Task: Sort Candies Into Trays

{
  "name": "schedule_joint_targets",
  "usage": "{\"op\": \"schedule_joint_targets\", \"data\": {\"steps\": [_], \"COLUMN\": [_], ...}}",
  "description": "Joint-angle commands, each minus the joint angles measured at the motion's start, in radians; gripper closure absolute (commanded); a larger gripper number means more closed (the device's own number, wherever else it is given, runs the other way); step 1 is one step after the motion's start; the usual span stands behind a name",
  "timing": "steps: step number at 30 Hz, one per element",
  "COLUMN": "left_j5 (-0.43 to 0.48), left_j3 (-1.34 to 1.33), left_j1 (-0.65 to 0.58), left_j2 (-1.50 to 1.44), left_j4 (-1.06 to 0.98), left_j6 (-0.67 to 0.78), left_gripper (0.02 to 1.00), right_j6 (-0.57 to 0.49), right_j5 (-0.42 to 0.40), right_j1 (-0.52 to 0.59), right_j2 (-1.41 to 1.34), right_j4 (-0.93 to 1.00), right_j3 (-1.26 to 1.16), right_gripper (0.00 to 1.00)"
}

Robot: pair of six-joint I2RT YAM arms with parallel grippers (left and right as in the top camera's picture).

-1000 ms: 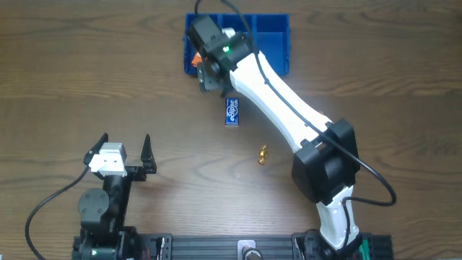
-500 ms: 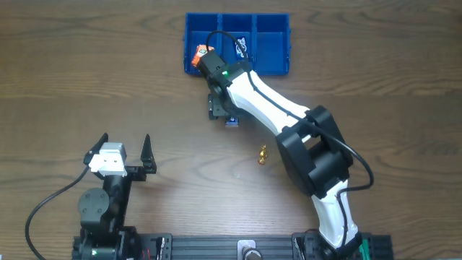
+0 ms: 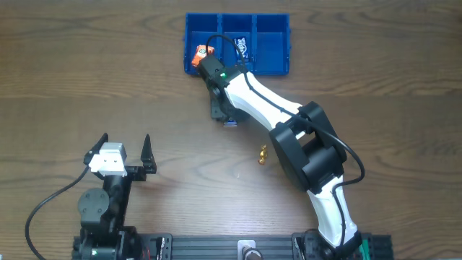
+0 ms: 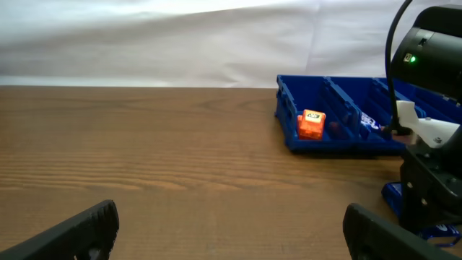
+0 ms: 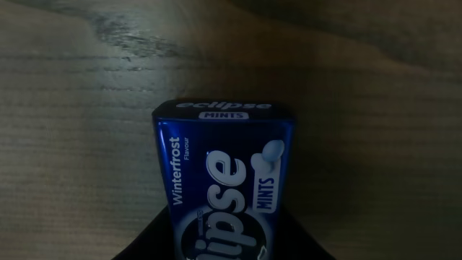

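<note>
A blue mint box (image 5: 224, 180) lies flat on the wooden table just in front of the blue three-compartment tray (image 3: 281, 43). My right gripper (image 3: 222, 108) is down over the box and shut on its sides; a corner of the mint box (image 3: 231, 123) peeks out below it. An orange candy (image 3: 200, 53) sits in the tray's left compartment, and a blue-wrapped candy (image 3: 242, 48) in the middle one. A gold-wrapped candy (image 3: 263, 154) lies loose on the table. My left gripper (image 3: 126, 148) stands open near its base, holding nothing.
The left wrist view shows the tray (image 4: 339, 143) with the orange candy (image 4: 312, 124) inside and the right gripper (image 4: 426, 188) beside it. Bare wooden table spreads to the left and right of the tray.
The right arm came back from over the tray's left compartment and lowered onto the blue mint box. The left arm has not moved.
</note>
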State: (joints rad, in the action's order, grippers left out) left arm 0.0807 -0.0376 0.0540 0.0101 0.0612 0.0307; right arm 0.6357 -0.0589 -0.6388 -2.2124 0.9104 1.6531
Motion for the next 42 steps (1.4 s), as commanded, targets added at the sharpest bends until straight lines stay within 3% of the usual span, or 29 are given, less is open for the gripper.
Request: {"op": "schedule_joint_targets", "data": {"steps": [1,5,9,12,14,20,27,35,40,42], "left_j5": [0.014,0.014,0.014,0.014,0.014,0.014,0.014,0.014,0.014,0.014], "left_j3": [0.031,0.031,0.031,0.031,0.031,0.031,0.031,0.031,0.031,0.031], "left_j1": [-0.004,-0.004,-0.004,-0.004,-0.004,-0.004,-0.004,-0.004,-0.004,-0.004], "left_j2": [-0.006,-0.006,-0.006,-0.006,-0.006,-0.006,-0.006,-0.006,-0.006,-0.006], "left_j4": [0.012,0.012,0.012,0.012,0.012,0.012,0.012,0.012,0.012,0.012], "left_j6": [0.011,0.011,0.011,0.011,0.011,0.011,0.011,0.011,0.011,0.011], "left_gripper": [0.02,0.02,0.023,0.025,0.02,0.023,0.02,0.02,0.02,0.02], "right_j6": [0.019,0.018,0.005,-0.086,-0.166,-0.262,-0.267,-0.267,-0.267,-0.267], "right_j5": [-0.005,-0.029,-0.157,-0.256,-0.255,-0.254,-0.169,-0.164,-0.164,-0.164], "right_j1": [-0.007,-0.014,-0.006,0.036,0.068,0.144,0.19,0.19,0.187,0.187], "right_j2": [0.003,0.181,0.345,0.332,0.29,0.107,-0.052,-0.088,-0.088,-0.088], "right_j4": [0.001,0.003,0.047,0.075,0.05,-0.011,-0.132,-0.168,-0.168,-0.17], "right_j3": [-0.004,-0.002,0.065,0.226,0.311,0.525,0.528,0.528,0.528,0.528], "right_gripper": [0.785,0.822,0.822,0.827,0.829,0.838,0.833,0.807,0.741,0.606]}}
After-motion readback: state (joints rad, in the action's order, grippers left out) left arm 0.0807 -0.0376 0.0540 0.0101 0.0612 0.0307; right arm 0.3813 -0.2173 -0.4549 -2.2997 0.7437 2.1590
